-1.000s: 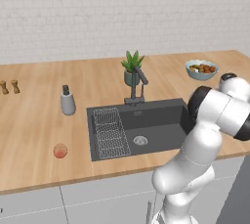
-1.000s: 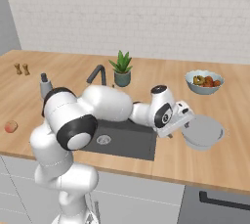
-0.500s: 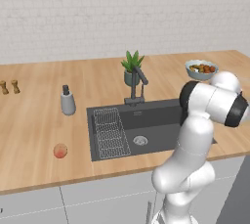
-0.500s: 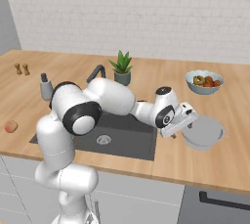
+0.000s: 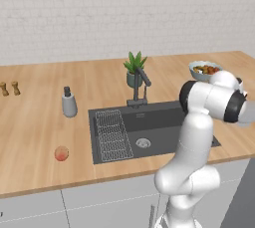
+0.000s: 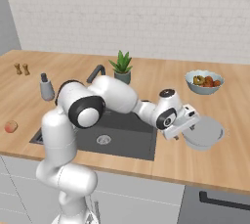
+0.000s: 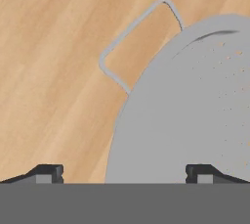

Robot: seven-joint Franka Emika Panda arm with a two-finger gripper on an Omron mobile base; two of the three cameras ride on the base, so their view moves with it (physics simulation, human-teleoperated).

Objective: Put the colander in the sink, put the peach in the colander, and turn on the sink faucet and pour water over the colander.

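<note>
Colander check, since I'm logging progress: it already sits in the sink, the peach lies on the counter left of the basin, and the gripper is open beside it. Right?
Not quite. The colander is not in the sink; the right base view shows it on the counter to the right of the basin. The rest holds: the peach lies on the counter left of the basin, and the gripper is open at the colander's rim.

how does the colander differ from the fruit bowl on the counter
The colander is empty; the fruit bowl holds mixed fruit. The colander has perforated walls and a wire handle; the fruit bowl looks solid, with no handle visible. The colander sits nearer the counter's front edge. Both are round and rest on the counter.
</note>
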